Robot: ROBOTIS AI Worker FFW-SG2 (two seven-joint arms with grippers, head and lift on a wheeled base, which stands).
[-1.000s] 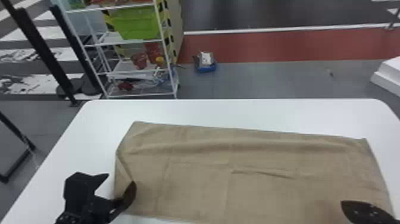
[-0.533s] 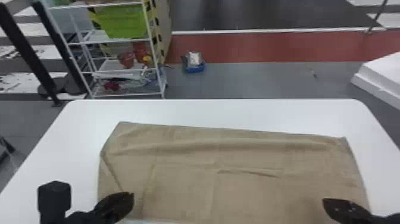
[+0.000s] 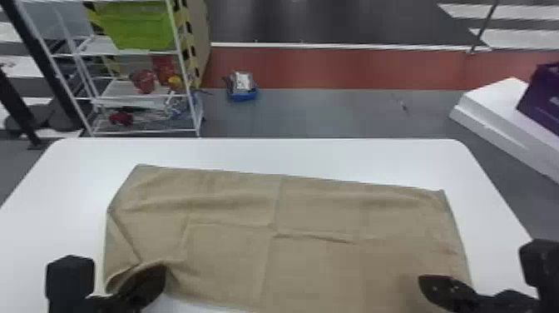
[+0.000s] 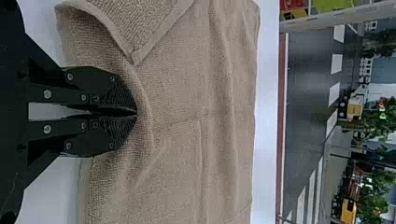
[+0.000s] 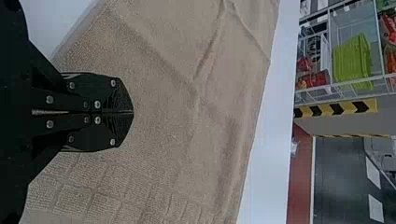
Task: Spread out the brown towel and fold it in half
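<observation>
The brown towel (image 3: 316, 249) lies spread over the table, creased, with a slanting fold at its left side. At its near left part, my left gripper (image 3: 160, 276) is low, with cloth bunched up around it. In the left wrist view, the left gripper (image 4: 135, 113) is shut on the towel (image 4: 182, 93), a raised ridge of cloth at its tips and a turned-over corner beside it. My right gripper (image 3: 424, 281) is over the towel's near right part. In the right wrist view, the right gripper (image 5: 132, 112) is shut above the towel (image 5: 163, 107), holding no visible cloth.
The white table (image 3: 291, 154) extends past the towel's far, left and right edges. Beyond it stand a wire shelf (image 3: 145, 132) with a green bin (image 3: 137, 25), a small blue item (image 3: 242, 95) on the floor and a white block (image 3: 495, 112) at the right.
The head view has swung to the right. My left gripper has shifted slightly right over the table, and the cloth around it is now bunched and raised. The right gripper has barely moved.
</observation>
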